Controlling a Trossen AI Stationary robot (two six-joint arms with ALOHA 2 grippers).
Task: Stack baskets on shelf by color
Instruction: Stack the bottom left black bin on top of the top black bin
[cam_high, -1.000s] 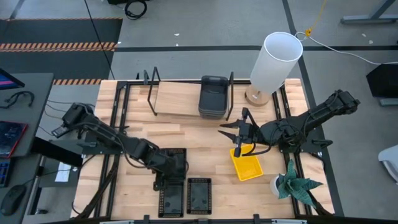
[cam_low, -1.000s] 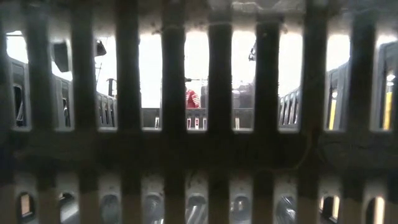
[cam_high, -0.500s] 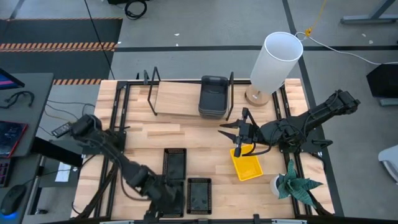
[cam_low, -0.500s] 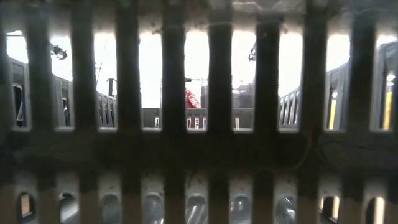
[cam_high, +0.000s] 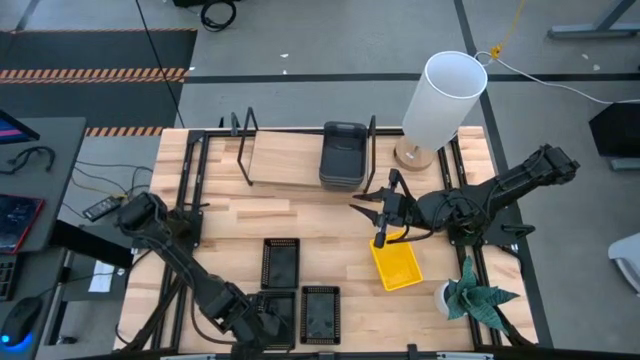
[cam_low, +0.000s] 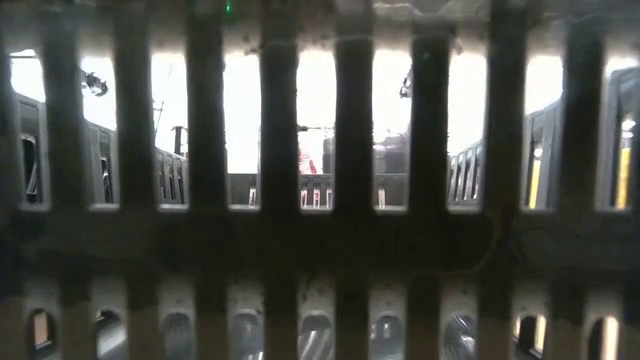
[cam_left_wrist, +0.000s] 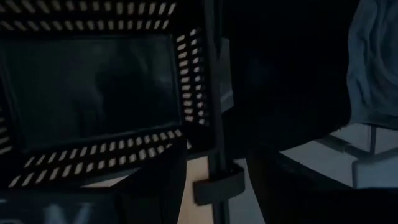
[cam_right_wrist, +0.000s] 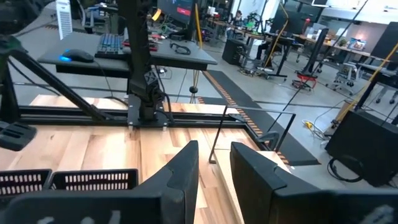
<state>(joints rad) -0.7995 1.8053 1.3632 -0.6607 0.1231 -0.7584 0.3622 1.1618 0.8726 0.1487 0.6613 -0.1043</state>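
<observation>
The left gripper (cam_high: 262, 322) sits at the near table edge over the near-left black mesh basket (cam_high: 276, 318); whether it grips the basket cannot be told. Two more black baskets lie close by: one just right (cam_high: 320, 312), one just beyond (cam_high: 281, 264). Their long axes run near-to-far.

The right gripper (cam_high: 383, 222), fingers slightly parted, holds nothing and hovers at the far-left corner of the yellow basket (cam_high: 397, 265).

The shelf (cam_high: 290, 160) lies far, holding grey baskets (cam_high: 343, 154) at its right end. The left arm is nearer the black baskets.
</observation>
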